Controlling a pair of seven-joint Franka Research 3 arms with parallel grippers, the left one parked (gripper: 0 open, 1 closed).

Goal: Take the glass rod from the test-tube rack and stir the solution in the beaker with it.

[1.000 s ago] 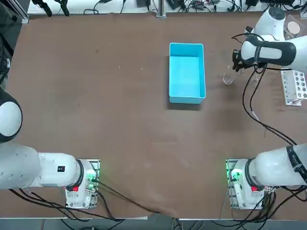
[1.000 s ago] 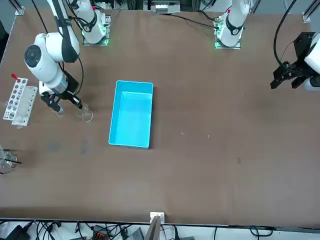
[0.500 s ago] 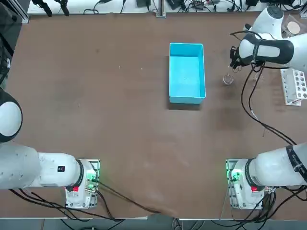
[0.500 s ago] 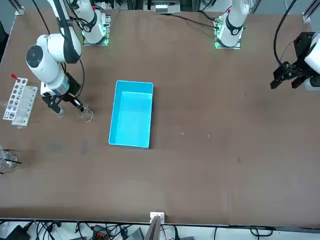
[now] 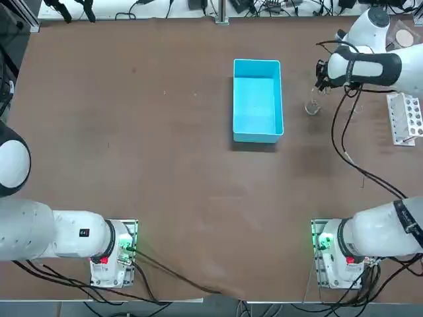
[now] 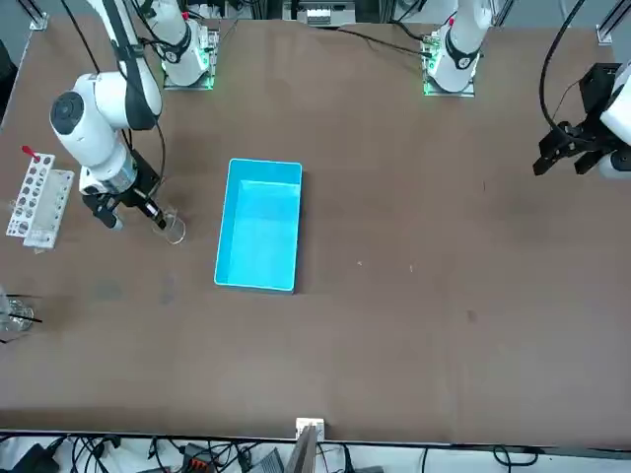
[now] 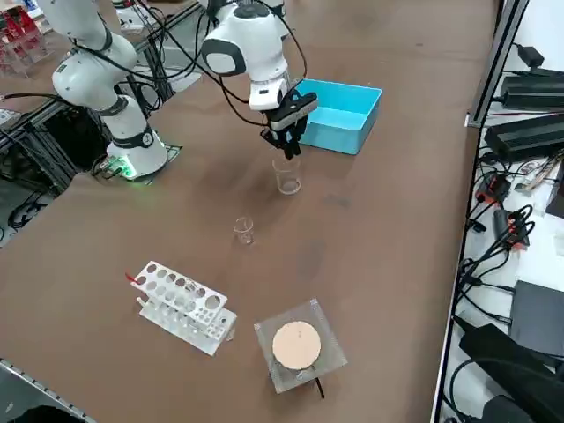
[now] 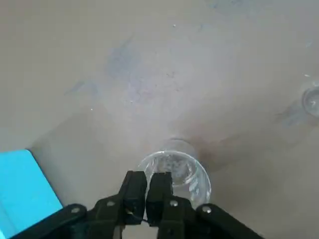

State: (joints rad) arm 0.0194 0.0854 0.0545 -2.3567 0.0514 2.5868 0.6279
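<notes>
We see the right gripper [image 8: 146, 191] directly above the beaker [image 8: 175, 173], fingers pressed together with almost no gap; whether the thin glass rod sits between them we cannot tell from the wrist view. In the side view the right gripper [image 7: 286, 141] points down over the beaker [image 7: 286, 175], and a faint thin line may run down into it, too faint to call. The solution is not distinguishable through the glass. The beaker stands upright just beside the blue tray [image 5: 257, 100], between the tray and the test-tube rack [image 5: 407, 118]. A tinier clear glass [image 7: 243, 230] stands between the beaker and the rack [image 7: 182, 306]. Beside the rack sits a clear square piece with a tan disc on top [image 7: 297, 344].
</notes>
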